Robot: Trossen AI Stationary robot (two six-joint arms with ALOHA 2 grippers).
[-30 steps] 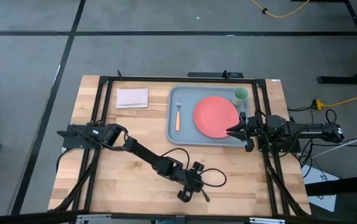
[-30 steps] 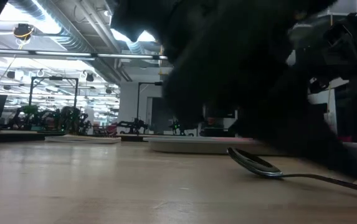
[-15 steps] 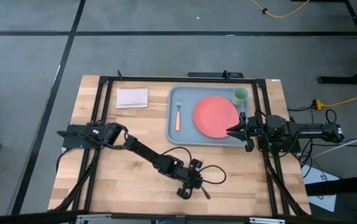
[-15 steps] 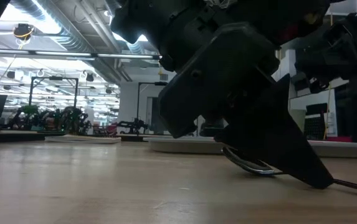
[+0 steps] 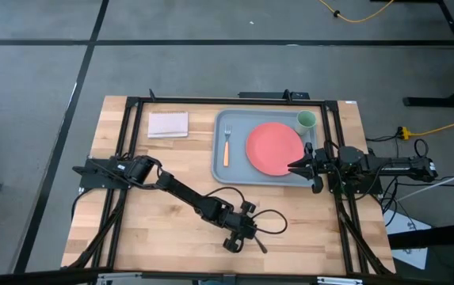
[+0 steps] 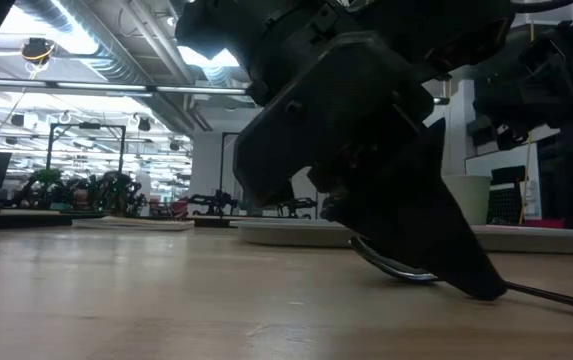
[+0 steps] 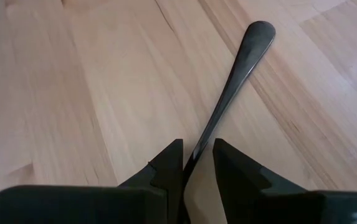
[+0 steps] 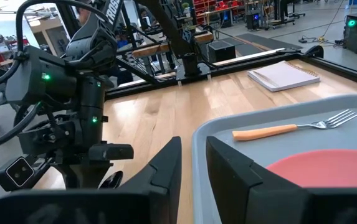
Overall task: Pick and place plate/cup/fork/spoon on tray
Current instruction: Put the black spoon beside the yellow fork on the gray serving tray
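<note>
The dark spoon (image 5: 260,246) lies flat on the wooden table near its front edge, bowl (image 6: 396,264) toward the left arm. My left gripper (image 5: 232,245) slants down over it. Its fingers stand narrowly open on either side of the handle (image 7: 228,87), and their tips reach table level (image 6: 471,285). On the blue-grey tray (image 5: 238,176) rest the pink plate (image 5: 274,148), the green cup (image 5: 307,119) and the orange-handled fork (image 5: 227,147). My right gripper (image 5: 293,168) waits level at the tray's near right corner, with a narrow gap (image 8: 194,146). My left gripper straddles the spoon's handle close to the bowl (image 7: 194,165), coming from above at a slant with the fingers in line with the handle. The handle runs close along one finger (image 7: 172,165), and bare wood shows beside the other. I cannot tell whether it touches.
A pale spiral notepad (image 5: 168,124) lies at the table's far left. Black frame rails (image 5: 123,158) run along the table's sides and back. A loop of cable (image 5: 274,224) hangs beside the left wrist. Bare wood lies between the spoon and the tray.
My left gripper has tipped steeper downward over the spoon, and its fingertips have swung down to the table on either side of the handle. The gap between its fingers looks the same. The spoon still lies on the table.
</note>
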